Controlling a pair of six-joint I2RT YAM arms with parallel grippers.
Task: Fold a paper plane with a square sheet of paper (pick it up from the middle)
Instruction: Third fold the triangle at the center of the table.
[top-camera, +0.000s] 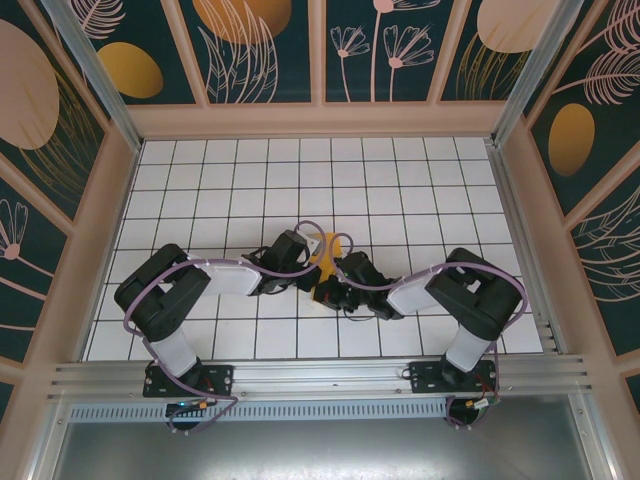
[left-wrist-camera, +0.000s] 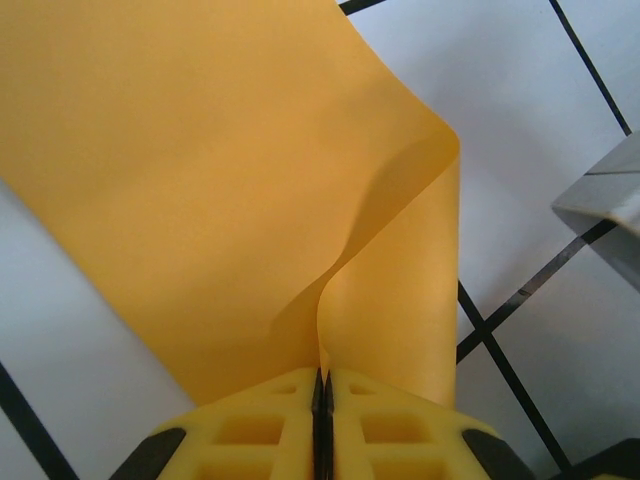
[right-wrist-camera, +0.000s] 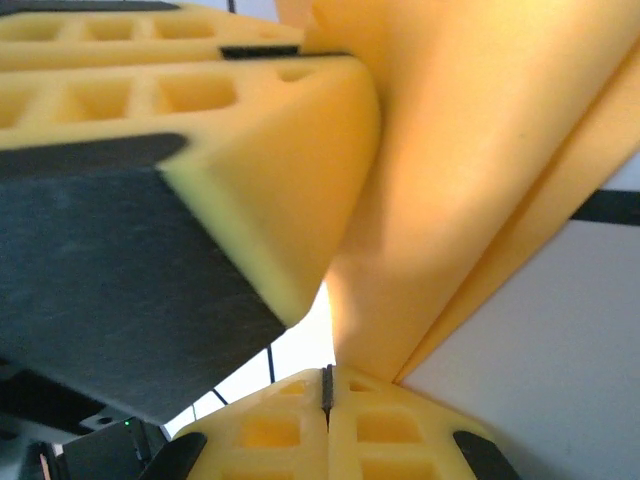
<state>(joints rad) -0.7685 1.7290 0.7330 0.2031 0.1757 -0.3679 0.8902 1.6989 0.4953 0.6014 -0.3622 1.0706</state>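
Mid-table, a bit toward the near edge: both grippers meet nose to nose at the paper (top-camera: 330, 247). Left gripper (left-wrist-camera: 322, 385) has its fingers a little open, right at the paper where it curls up off the table (left-wrist-camera: 560, 130). Right gripper (right-wrist-camera: 327, 385) is clamped tight on a paper edge, with the left gripper's fingers (right-wrist-camera: 270, 150) just beside it. Paper is bent over, not flat.

White tiled tabletop (top-camera: 400, 180), teal flower-patterned wall panels (top-camera: 265, 60) around it, metal rail (top-camera: 320, 378) along its near edge.
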